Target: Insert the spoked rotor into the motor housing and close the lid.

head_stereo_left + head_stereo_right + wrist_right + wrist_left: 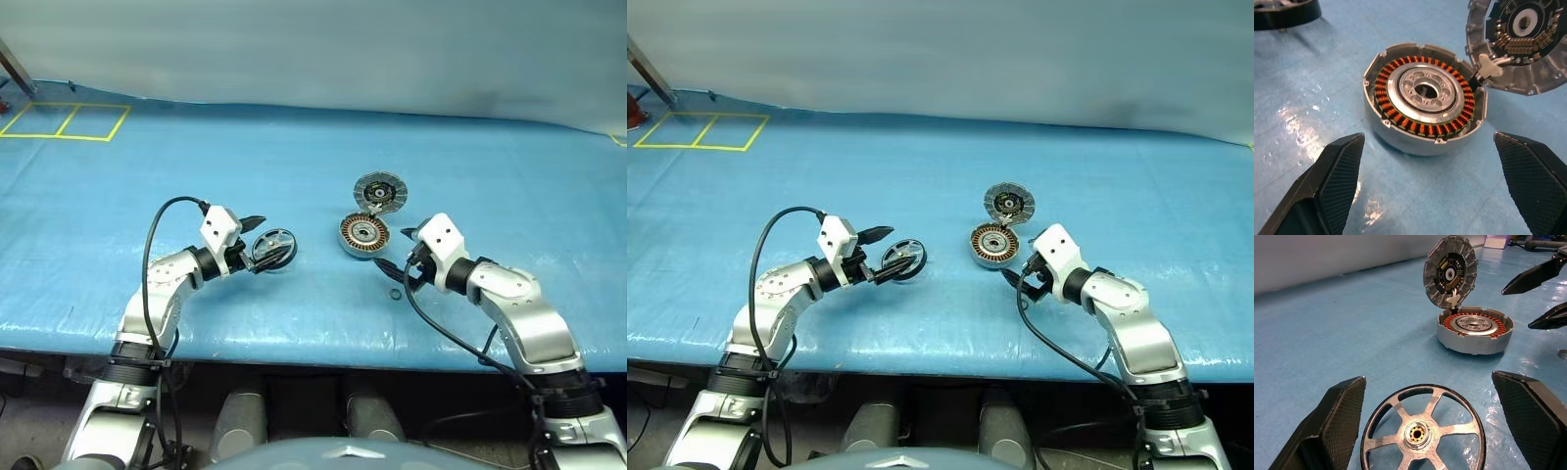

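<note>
Spoked rotor (1422, 431) cut off at the left wrist view's edge; lid (1520, 41) cropped in right wrist view; small ring (394, 293) on the counter too tiny to identify.

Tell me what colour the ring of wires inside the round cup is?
Copper-orange, circling a silver centre inside the motor housing; clearest in the right wrist view.

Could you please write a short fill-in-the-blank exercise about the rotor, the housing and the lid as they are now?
1. The lid of the motor housing stands ____.
2. The spoked rotor lies between the fingers of the ____ gripper.
3. The windings inside the housing are ____-coloured.
4. The right gripper has its jaws ____.

Missing words: open; left; copper; open
</note>
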